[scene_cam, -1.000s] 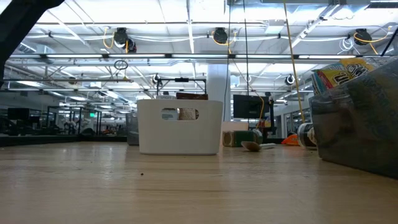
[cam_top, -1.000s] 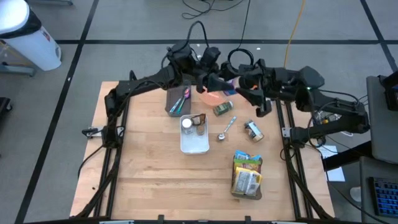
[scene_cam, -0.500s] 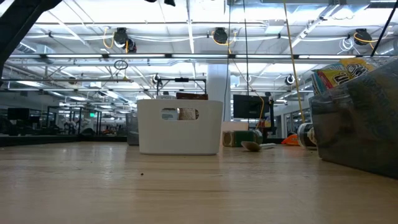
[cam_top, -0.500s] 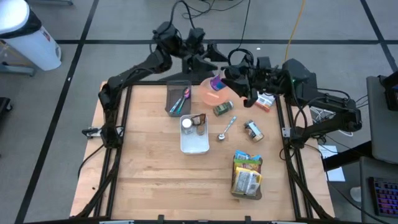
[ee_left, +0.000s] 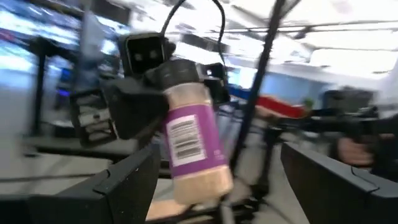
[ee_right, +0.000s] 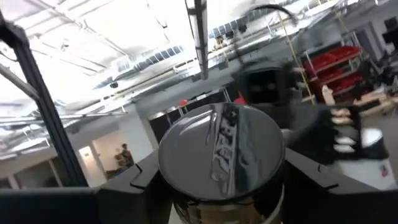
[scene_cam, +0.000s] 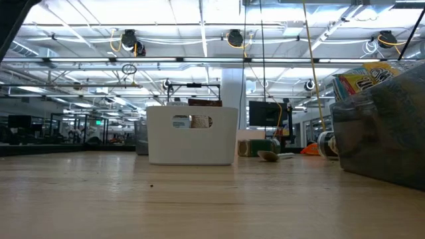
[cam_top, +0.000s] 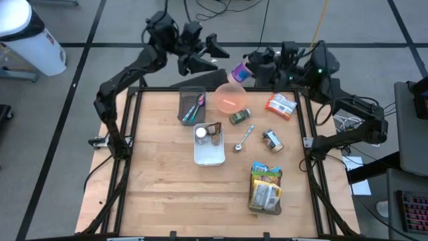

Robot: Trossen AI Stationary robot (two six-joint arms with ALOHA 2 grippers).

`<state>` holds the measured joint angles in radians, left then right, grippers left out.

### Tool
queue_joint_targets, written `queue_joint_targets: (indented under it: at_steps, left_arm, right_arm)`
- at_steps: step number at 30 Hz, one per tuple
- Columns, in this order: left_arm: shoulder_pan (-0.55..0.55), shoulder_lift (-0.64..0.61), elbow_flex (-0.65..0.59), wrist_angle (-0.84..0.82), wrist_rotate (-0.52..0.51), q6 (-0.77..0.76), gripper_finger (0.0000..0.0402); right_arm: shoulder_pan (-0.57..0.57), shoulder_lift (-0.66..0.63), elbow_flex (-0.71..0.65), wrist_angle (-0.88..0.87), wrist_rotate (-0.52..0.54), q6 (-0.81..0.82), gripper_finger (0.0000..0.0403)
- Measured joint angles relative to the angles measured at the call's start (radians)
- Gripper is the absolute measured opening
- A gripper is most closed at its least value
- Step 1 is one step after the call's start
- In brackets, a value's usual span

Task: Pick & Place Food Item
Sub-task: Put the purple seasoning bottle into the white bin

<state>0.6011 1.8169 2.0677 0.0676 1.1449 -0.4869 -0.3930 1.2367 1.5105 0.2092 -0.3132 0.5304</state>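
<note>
The right gripper (cam_top: 251,70) is pinching a purple-labelled spice jar (cam_top: 239,71) in the air past the table's (cam_top: 160,187) far edge, just beyond the pink bowl (cam_top: 231,99). The left gripper (cam_top: 212,56) is hovering nearby with fingers spread wide, facing the jar. A white bin (cam_top: 208,150) is sitting mid-table.

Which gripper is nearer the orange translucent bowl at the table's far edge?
Right. The right gripper, shut on a purple-labelled spice jar, hangs just past the orange translucent bowl. The left gripper, open and empty, is farther off beyond the table's far edge.
</note>
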Motion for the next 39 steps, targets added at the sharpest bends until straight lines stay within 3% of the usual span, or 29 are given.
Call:
queue_joint_targets:
  at_steps: [5, 8, 10, 17, 20, 28, 39]
  left_arm:
    - [-0.024, -0.044, 0.000, -0.317, -0.296, 0.271, 0.0337]
    - [-0.051, -0.045, 0.000, -0.478, -0.480, 0.317, 0.0337]
    - [-0.078, -0.045, 0.000, -0.543, -0.543, 0.333, 0.0337]
    - [-0.180, -0.048, 0.000, -0.539, -0.605, 0.320, 0.0337]
    - [-0.192, -0.059, 0.000, -0.560, -0.665, 0.322, 0.0337]
    - [-0.159, -0.101, 0.000, -0.607, -0.651, 0.247, 0.0337]
    - [-0.249, -0.087, 0.000, -0.643, -0.668, 0.221, 0.0337]
  right_arm:
    - [-0.066, 0.030, 0.009, -0.013, -0.142, 0.083, 0.0202]
    - [-0.089, 0.057, 0.009, -0.012, -0.227, 0.090, 0.0202]
    - [-0.110, 0.074, 0.009, -0.014, -0.298, 0.095, 0.0202]
    - [-0.177, 0.099, 0.010, -0.016, -0.574, 0.153, 0.0202]
    - [-0.180, 0.101, 0.010, -0.021, -0.627, 0.155, 0.0202]
    - [-0.191, 0.101, 0.010, -0.064, -0.657, 0.105, 0.0202]
    - [-0.190, 0.132, 0.008, -0.108, -0.603, 0.030, 0.0202]
